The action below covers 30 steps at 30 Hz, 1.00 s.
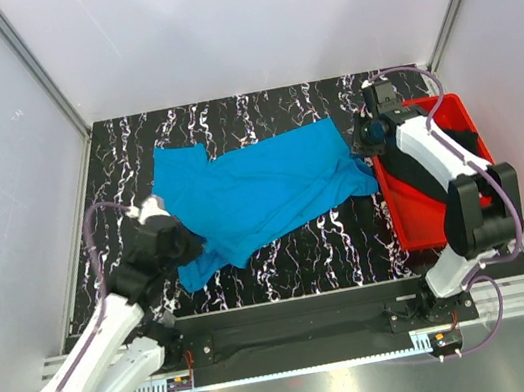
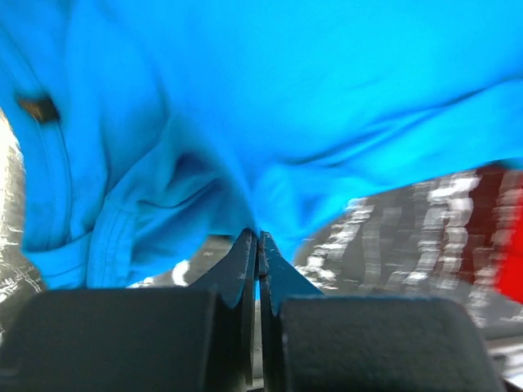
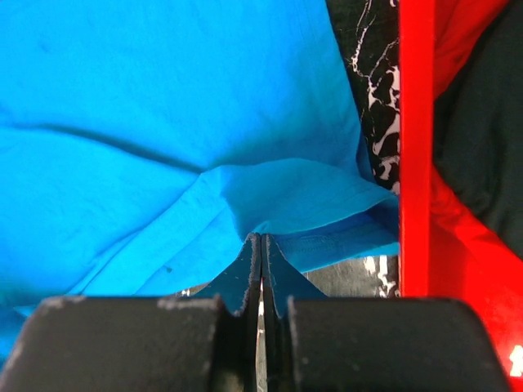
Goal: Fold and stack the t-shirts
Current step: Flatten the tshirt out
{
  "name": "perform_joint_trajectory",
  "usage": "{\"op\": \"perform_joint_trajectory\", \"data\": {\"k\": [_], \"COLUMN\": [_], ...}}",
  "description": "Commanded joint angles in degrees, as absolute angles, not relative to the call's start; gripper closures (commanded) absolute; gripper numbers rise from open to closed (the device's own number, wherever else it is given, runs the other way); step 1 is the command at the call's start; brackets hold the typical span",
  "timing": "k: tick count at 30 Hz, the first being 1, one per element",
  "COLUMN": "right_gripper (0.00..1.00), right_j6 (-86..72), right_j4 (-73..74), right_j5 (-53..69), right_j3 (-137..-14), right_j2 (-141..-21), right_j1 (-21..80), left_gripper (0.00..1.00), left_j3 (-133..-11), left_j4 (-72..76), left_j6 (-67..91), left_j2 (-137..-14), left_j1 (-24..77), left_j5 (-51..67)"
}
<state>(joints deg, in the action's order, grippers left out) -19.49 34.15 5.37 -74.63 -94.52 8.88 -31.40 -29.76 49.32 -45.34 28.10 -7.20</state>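
Your left pincer has its jaws pressed together on a pinch of the blue t-shirt. The cloth puckers in toward the tips at the shirt's near-left part. Your right pincer is likewise closed on a fold by the hem at the shirt's right edge, just beside the red tray. Between the two grips the shirt lies spread but rumpled across the middle of the table. Treat it as light, limp cloth: it will likely sag and drape between your grips and crease wherever it goes slack. A thin pinch could slide out if you pull hard, so hold at a seam or hem, where the layers are thicker, and move both ends evenly. The black t-shirt lies bunched in the tray, partly under the right arm. Expect the same softness there, and take it by a raised fold or an edge rather than digging into the heap.
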Motion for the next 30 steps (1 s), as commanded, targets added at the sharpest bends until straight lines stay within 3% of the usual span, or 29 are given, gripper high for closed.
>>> {"op": "perform_joint_trajectory", "data": {"k": [1, 13, 20, 24, 30], "right_gripper": [1.0, 1.0, 1.0, 1.0, 1.0], "right_j6": [-19.3, -16.4, -14.8, -17.3, -21.2], "right_j4": [33.3, 39.8, 46.9, 46.8, 42.3], "right_j5": [3.7, 6.9, 13.1, 16.4, 18.0], "right_j3": [-75.5, -88.0, -104.2, -110.6, -105.0], "right_j2": [-86.1, -60.3, -50.5, -47.3, -43.4], "right_j1": [9.1, 9.1, 9.1, 9.1, 9.1], "left_gripper": [1.0, 1.0, 1.0, 1.0, 1.0], "left_j3": [-44.6, -87.1, -123.6, -131.7, -128.2], "left_j4": [-33.5, -32.3, -37.4, -35.3, -27.1], "left_j6": [43.4, 23.0, 10.4, 10.3, 11.2], "left_j2": [-37.3, -36.7, -46.4, -47.8, -47.6], "left_j1": [28.2, 28.2, 28.2, 28.2, 28.4], "left_j5": [-12.6, -11.7, -1.1, 4.6, 7.7]}}
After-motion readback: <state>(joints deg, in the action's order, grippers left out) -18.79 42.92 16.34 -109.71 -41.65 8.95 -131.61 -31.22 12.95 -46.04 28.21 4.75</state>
